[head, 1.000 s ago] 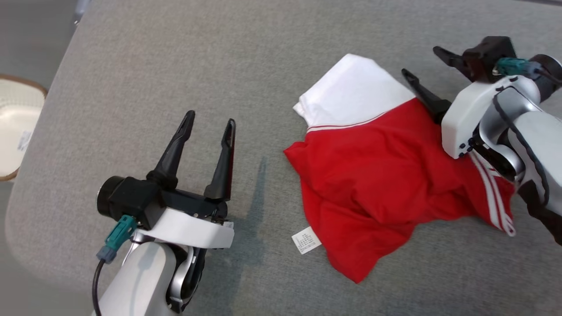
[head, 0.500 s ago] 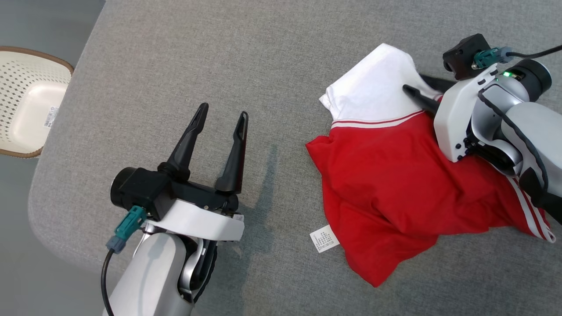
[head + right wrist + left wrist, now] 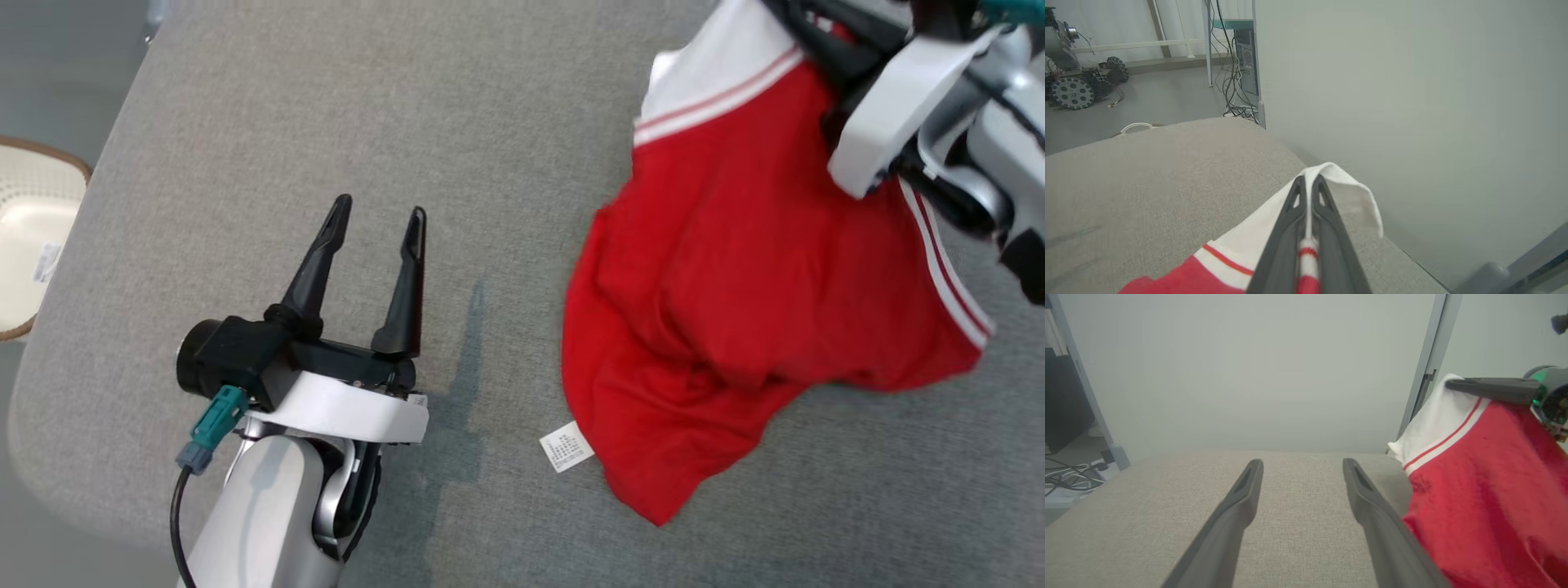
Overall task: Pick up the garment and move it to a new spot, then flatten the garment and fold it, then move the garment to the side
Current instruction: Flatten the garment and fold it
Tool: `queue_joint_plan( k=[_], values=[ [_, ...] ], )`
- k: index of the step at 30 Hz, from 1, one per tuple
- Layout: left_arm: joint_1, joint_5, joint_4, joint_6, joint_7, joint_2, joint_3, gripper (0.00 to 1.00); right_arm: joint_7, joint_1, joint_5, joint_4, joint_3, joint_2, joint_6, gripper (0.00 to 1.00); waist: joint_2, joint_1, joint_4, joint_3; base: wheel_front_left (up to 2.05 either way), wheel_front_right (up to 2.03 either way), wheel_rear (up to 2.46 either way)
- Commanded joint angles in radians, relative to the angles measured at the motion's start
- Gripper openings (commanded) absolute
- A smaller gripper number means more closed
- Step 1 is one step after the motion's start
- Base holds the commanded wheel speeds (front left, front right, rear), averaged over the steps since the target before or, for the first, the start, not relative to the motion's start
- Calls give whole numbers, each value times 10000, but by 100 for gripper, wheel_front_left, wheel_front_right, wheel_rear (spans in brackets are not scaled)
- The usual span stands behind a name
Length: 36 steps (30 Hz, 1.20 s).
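Garment (image 3: 735,269) in right jaws, outside basket (image 3: 24,192)

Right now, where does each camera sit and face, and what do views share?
Head view: from the head, down onto grey cushion; open left gripper lower left, right gripper shut on red-and-white garment.
Left wrist view: along its open fingers, across cushion toward pale wall.
Right wrist view: along its shut fingers pinching garment's white edge.
All share garment, cushion.

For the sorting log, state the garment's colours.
The garment is red, with a white band crossed by a thin red stripe; clearest in the head view.
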Motion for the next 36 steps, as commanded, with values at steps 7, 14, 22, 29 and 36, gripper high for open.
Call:
queue_joint_plan(
  k=[7, 14, 22, 29, 36],
  values=[
    [287, 264, 51, -11, -45, 199, 392, 100, -590, -1296, -474, -136, -213, 149, 1, 0, 0, 0, -697, -683, 0, 0, 0],
    [565, 326, -66, 179, -43, 380, 564, 100, -611, -577, -1818, -1877, -1210, -313, 1, 0, 0, 0, -1227, -982, 0, 0, 0],
    [1000, 231, -403, 468, 100, 581, 786, 100, -615, 3864, -2352, -3589, -2948, -1524, 1, 0, 0, 0, -1853, -1135, 0, 0, 0],
    [1427, 146, -831, 704, 379, 797, 979, 100, -616, 8184, -2591, -3619, -5317, -1194, 1, 0, 0, 0, -2343, -1257, 0, 0, 0],
    [1656, 59, -1015, 848, 578, 905, 1052, 100, -617, 10611, -2867, -3591, -6795, -229, 0, 0, 0, 0, -2491, -1428, 0, 0, 0]
  ],
)
